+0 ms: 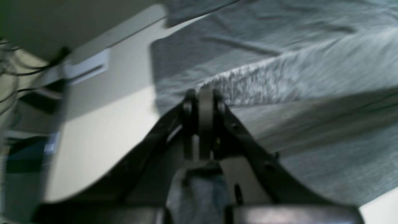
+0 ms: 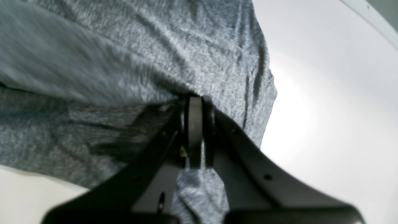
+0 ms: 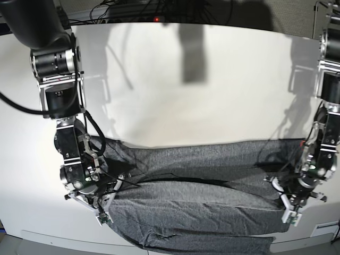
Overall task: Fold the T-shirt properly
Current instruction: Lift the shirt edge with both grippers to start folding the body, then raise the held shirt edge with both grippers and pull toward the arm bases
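The heather-grey T-shirt (image 3: pixel 196 212) lies in a wide band across the near part of the white table (image 3: pixel 186 95), with a long fold ridge along its middle. In the base view my right gripper (image 3: pixel 104 211) is at the cloth's left end and my left gripper (image 3: pixel 289 210) at its right end. The left wrist view shows the left gripper (image 1: pixel 205 93) shut, pinching a raised edge of the T-shirt (image 1: pixel 311 77). In the right wrist view the right gripper (image 2: pixel 196 100) is shut on the T-shirt (image 2: pixel 124 62), and fabric hangs down behind its fingers.
Dark cables (image 3: pixel 133 10) run along the table's far edge. The table's front edge (image 3: pixel 64 236) passes under the near part of the cloth. A second white surface with a slot (image 1: pixel 87 67) and more cables show at the left of the left wrist view.
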You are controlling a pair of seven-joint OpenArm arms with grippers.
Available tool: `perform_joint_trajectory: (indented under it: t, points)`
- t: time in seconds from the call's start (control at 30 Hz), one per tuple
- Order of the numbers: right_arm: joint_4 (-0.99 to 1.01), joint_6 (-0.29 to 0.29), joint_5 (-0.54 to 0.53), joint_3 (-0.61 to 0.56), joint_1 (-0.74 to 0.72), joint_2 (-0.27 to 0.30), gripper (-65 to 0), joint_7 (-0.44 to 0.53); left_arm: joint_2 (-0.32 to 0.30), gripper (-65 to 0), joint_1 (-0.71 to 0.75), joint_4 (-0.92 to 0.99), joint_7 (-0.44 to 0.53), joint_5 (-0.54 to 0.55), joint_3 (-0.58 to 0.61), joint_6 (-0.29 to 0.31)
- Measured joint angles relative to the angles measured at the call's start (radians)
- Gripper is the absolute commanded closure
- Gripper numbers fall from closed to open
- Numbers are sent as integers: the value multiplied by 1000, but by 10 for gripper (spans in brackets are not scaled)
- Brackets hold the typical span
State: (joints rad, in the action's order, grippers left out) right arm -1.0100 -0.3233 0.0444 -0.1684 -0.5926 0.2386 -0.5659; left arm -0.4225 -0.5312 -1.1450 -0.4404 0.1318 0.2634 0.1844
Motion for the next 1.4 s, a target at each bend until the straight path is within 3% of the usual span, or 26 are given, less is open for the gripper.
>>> perform_joint_trajectory:
  t: [0.17, 0.4, 0.6, 0.77, 1.3, 1.4]
  points:
    - [0, -2, 0, 5, 0, 0, 0, 0, 64, 0, -1, 73, 76, -68, 0, -1]
    - [0, -2, 3, 5, 0, 0, 0, 0, 104, 0, -7, 183, 192, -187, 0, 3]
    - [1, -2, 5, 5, 25, 0, 0, 0, 86, 0, -32, 265, 124, -184, 0, -1]
    - [2, -2, 87, 5, 100, 1, 0, 3, 74, 0, 0, 266, 70, -183, -1, 2]
    - [2, -2, 84, 5, 133, 3, 0, 11, 66, 0, 77, 266, 82, -185, -1, 2]
    - [2, -2, 100, 5, 133, 3, 0, 12, 66, 0, 77, 266, 82, -251, -1, 3]
